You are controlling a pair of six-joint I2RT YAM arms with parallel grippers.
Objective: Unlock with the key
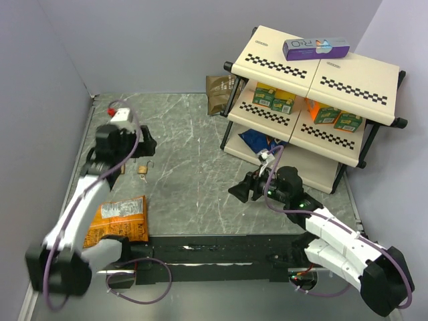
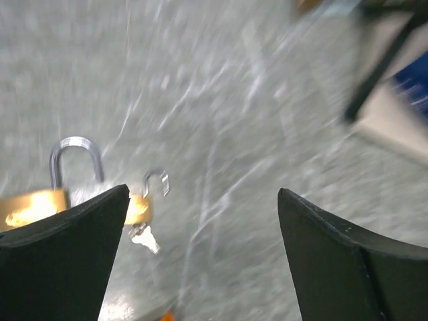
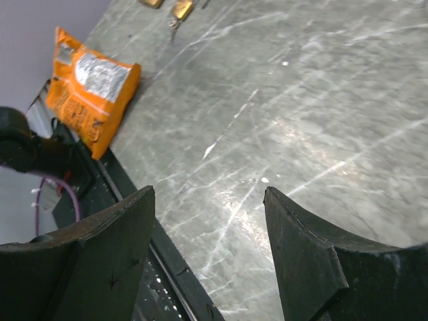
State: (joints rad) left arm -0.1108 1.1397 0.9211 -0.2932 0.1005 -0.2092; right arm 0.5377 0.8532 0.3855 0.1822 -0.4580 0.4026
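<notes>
Far left, top view: the left gripper (image 1: 136, 143) hangs over the grey marbled table (image 1: 194, 134), just behind the locks. The left wrist view is badly smeared. Its jaws stand wide apart with nothing between them.

One of its fingers (image 2: 60, 254) covers most of the larger padlock (image 2: 33, 207). Only a strip of brass body and the silver shackle arch show.

Just right of that sits the small padlock (image 2: 138, 208), its body partly behind the same fingertip. Its shackle reads as a hook with one end free, but the blur leaves this uncertain.

The key (image 2: 145, 239) is silvery and lies on the table at the small padlock's lower end, touching it. Whether it is seated in the keyhole cannot be told. In the top view it is small but visible.

An orange snack bag (image 1: 120, 221) lies near the locks, on the arm-base side. In the right wrist view both padlocks are cut off by the top edge.

Centre-right: the right gripper (image 3: 208, 192) is low over bare table, well apart from the locks. Its jaws are spread and empty.

Far right: a three-tier shelf (image 1: 314, 100), with the lower contents partly hidden.
</notes>
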